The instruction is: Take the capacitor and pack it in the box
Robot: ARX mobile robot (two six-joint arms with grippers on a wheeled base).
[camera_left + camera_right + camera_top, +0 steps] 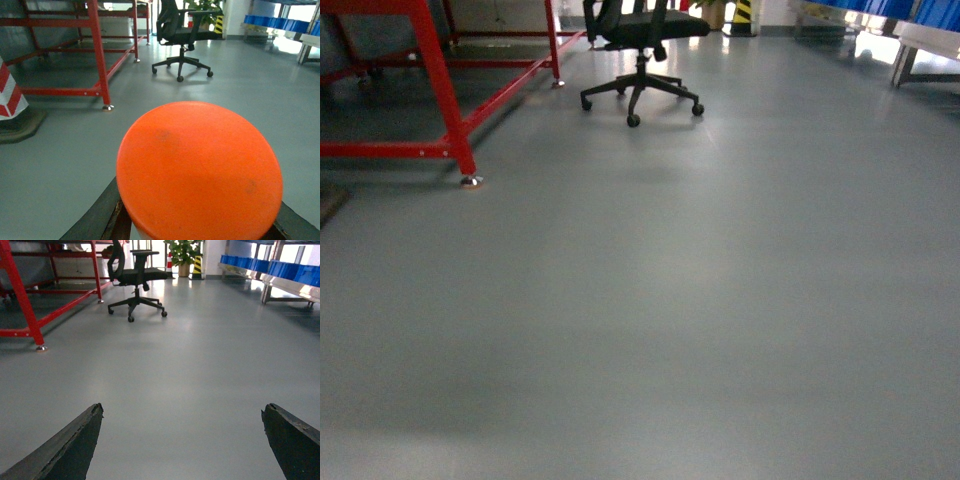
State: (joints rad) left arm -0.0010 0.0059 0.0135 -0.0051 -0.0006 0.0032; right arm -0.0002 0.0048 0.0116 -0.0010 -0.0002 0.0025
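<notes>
Transit step, by the look of it: no box in any view, only grey floor (650, 330) ahead.

Left gripper (200, 227) is clamped on an orange-topped round part (200, 170), presumably the capacitor; its top fills the near half of the left wrist view, dark fingers (97, 215) at both sides.

Right gripper (182, 440) is spread wide with nothing between the jaws.

Far left: red steel frame (445, 90). Far centre: black office chair (640, 40). Far right: blue bins (280, 270) on a rack.

Next: find the box before any placing; keep the left grip firm.
</notes>
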